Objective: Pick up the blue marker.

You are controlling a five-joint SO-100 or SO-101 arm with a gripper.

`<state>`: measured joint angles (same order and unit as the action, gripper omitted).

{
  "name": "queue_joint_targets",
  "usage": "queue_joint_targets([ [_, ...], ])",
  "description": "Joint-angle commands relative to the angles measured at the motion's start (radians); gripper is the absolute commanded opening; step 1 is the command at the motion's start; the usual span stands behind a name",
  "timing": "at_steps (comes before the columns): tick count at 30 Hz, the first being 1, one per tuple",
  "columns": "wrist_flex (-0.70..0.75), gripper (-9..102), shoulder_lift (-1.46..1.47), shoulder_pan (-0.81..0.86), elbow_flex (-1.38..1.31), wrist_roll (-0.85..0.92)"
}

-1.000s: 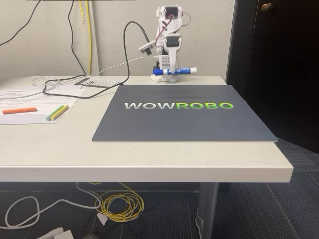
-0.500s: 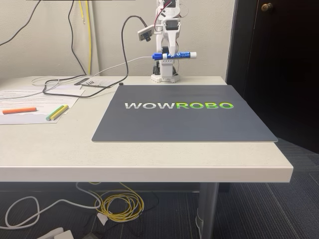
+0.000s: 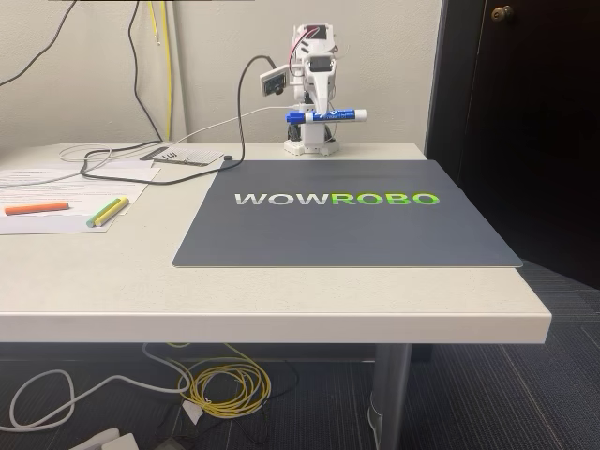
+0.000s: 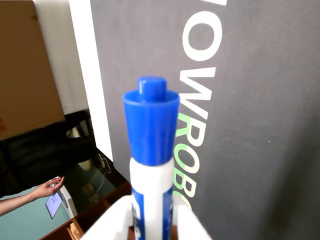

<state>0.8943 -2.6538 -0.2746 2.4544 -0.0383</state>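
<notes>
You see the blue marker (image 3: 326, 116) lying level in the air, clamped crosswise in the tool (image 3: 320, 114) at the bench's (image 3: 281, 291) far edge, above the grey mat (image 3: 347, 234); its blue cap (image 4: 151, 125) pokes past the white fingers (image 4: 192, 225).

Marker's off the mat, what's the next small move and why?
Probably just hold, grip kept closed. The end effector is shut on the blue marker, which sits level and well above the dark mat; the pick looks done, so opening would likely drop it.
</notes>
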Motion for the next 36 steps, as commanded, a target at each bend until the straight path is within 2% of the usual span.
queue_joint_targets([
  [1,-0.046,1,-0.084,0.006,0.057,0.002],
  [8,-0.091,0,-0.152,0.008,0.147,0.006],
  [36,-0.104,0,-0.169,0.017,0.166,0.005],
])
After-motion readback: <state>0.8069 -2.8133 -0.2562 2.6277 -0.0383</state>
